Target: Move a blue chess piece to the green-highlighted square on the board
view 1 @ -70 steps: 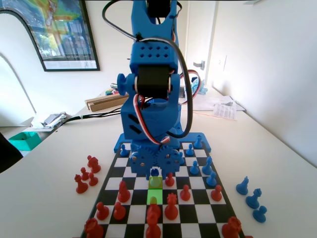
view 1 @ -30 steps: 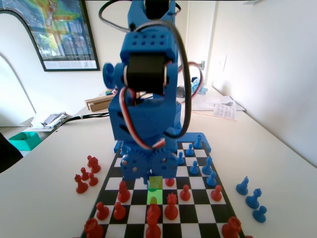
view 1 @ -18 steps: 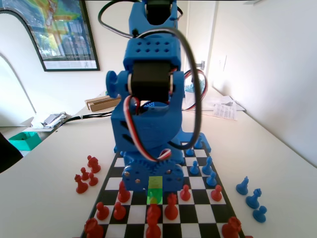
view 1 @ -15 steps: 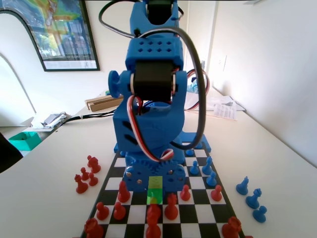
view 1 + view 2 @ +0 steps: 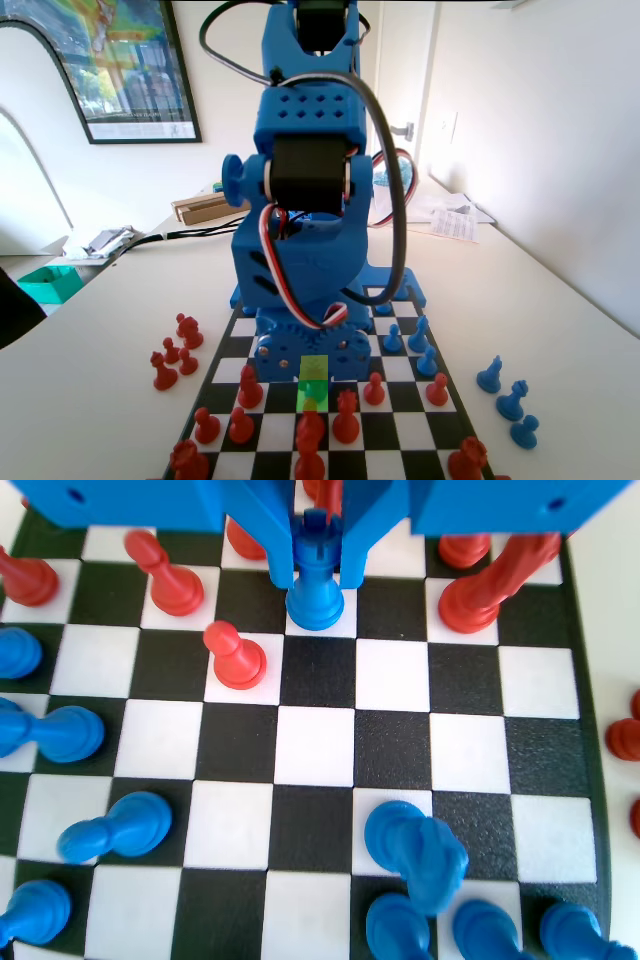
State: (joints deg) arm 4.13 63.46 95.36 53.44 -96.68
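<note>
Gripping blue rook [image 5: 315, 580], wrist view: claw [image 5: 316, 568]

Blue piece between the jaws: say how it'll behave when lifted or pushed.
The blue chess piece looks like rigid plastic, so probably stiff and light. Its glossy body may slip in the jaws. The flared base should steady it, but a high push could tip it.

board [image 5: 400, 400]: near rows cut by fixed view's bottom edge | hand [image 5: 316, 555]: upper body cut off, wrist view
</note>
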